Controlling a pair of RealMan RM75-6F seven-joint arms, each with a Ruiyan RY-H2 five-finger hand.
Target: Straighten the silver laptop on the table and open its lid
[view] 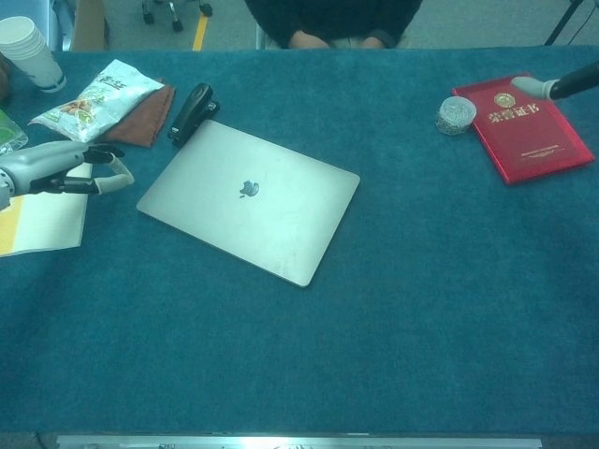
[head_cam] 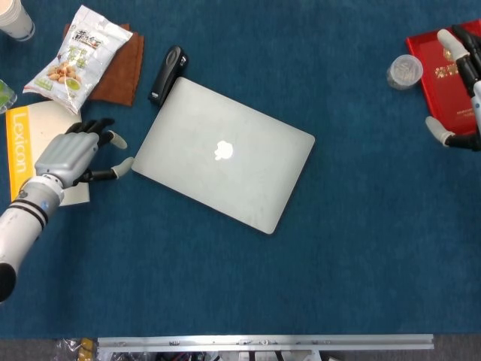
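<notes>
The silver laptop (head_cam: pixel 223 155) lies closed and skewed on the blue tabletop (head_cam: pixel 353 248), its long axis running from upper left to lower right. The left robot hand (head_cam: pixel 73 155), empty with fingers spread, sits just beside the laptop's left corner, fingertips nearly touching it. The right robot hand (head_cam: pixel 460 98), open too, hangs well apart over the red booklet (view: pixel 522 127). The left is far nearer.

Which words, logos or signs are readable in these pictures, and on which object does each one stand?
"Lexicon", roughly; last letters unclear: yellow strip of the booklet beside the left hand.
Apple logo, no words: lid of the silver laptop.
Gold characters and emblem: red book, reading 荣誉证书 (certificate of honour).
Print on the snack bag: too small to read.
</notes>
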